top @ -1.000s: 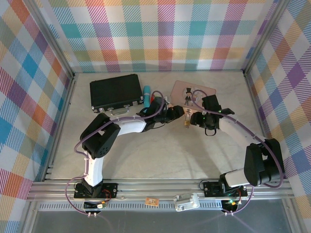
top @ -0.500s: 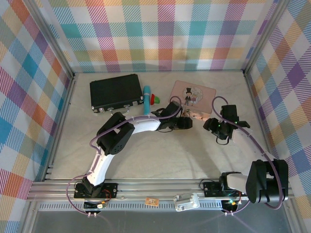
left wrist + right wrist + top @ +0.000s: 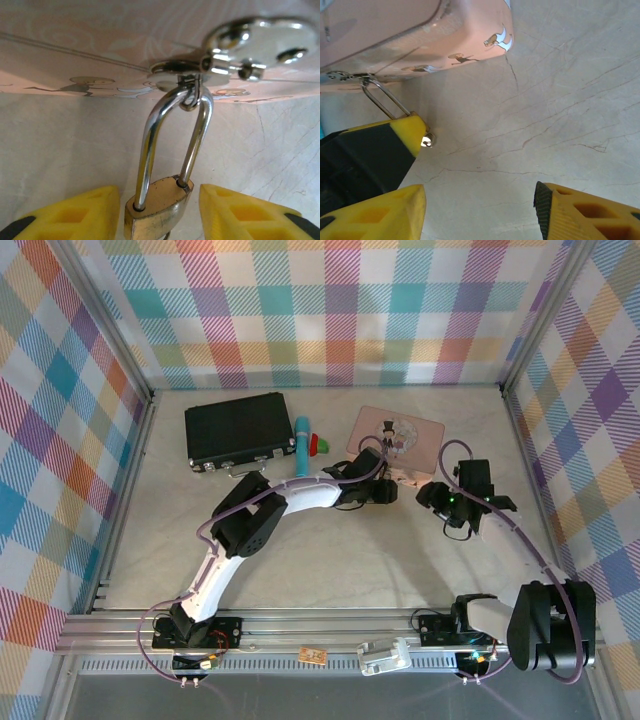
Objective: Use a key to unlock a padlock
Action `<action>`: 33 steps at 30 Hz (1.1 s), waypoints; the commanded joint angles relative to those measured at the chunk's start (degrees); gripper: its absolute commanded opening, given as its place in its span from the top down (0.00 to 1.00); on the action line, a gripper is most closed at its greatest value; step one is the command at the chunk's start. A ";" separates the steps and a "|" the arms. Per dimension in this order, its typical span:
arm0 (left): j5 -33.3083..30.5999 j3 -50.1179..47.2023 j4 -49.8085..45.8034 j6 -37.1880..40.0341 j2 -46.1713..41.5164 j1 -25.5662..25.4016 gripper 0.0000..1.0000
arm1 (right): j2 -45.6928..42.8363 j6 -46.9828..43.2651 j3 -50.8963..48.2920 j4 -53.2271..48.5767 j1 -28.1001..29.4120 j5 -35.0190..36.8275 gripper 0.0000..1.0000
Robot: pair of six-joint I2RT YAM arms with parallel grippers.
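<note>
The brass padlock (image 3: 155,210) hangs by its silvery shackle (image 3: 150,135) from the latch (image 3: 235,47) on the front of the pink tin (image 3: 400,428). My left gripper (image 3: 157,192) is open, with a yellow finger (image 3: 75,215) on each side of the padlock body and a narrow gap on both sides. A small shiny silver piece (image 3: 428,141), which looks like the key's head, pokes out below the padlock beside the left finger (image 3: 375,150). My right gripper (image 3: 479,200) is open and empty over bare table, just right of the padlock. From above, the left gripper (image 3: 385,493) and the right gripper (image 3: 435,496) face each other.
A black case (image 3: 238,428) lies at the back left, with a blue pen (image 3: 302,435) beside it, and a separate red-green object on the side towards the tin. Plaid walls close in the table on three sides. A metal rail (image 3: 320,625) runs along the near edge.
My left arm has reached right to the tin's front and its jaws have narrowed around the padlock. My right gripper has drawn back to the right, away from the padlock.
</note>
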 commanded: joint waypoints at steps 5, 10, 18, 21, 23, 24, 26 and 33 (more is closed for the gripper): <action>-2.68 1.52 -2.24 1.09 2.90 -0.56 0.72 | -1.99 2.28 -2.74 2.74 -0.31 -2.63 0.40; -0.29 -0.69 0.98 -2.38 1.51 -0.47 0.84 | -1.40 4.00 -5.87 7.37 -0.30 -6.57 0.40; 8.37 -6.63 14.20 -16.29 -2.06 0.86 1.00 | -3.16 4.23 -9.53 13.27 -0.30 -9.96 0.41; 11.65 -8.55 21.01 -23.05 -3.32 1.46 1.00 | -3.19 5.76 -11.36 17.28 -0.30 -11.85 0.42; 13.57 -9.60 25.72 -27.02 -3.86 1.85 1.00 | -3.15 7.62 -13.02 20.78 -0.39 -13.30 0.44; 14.24 -10.02 27.59 -28.85 -4.13 1.98 1.00 | -3.27 8.82 -14.07 23.11 -0.47 -13.92 0.45; 15.30 -10.40 31.16 -31.43 -4.53 2.08 1.00 | -3.35 11.08 -15.88 27.80 -0.63 -14.96 0.47; 15.81 -12.40 39.10 -37.42 -5.42 2.07 1.00 | -3.06 18.69 -21.43 44.29 -2.73 -17.89 0.53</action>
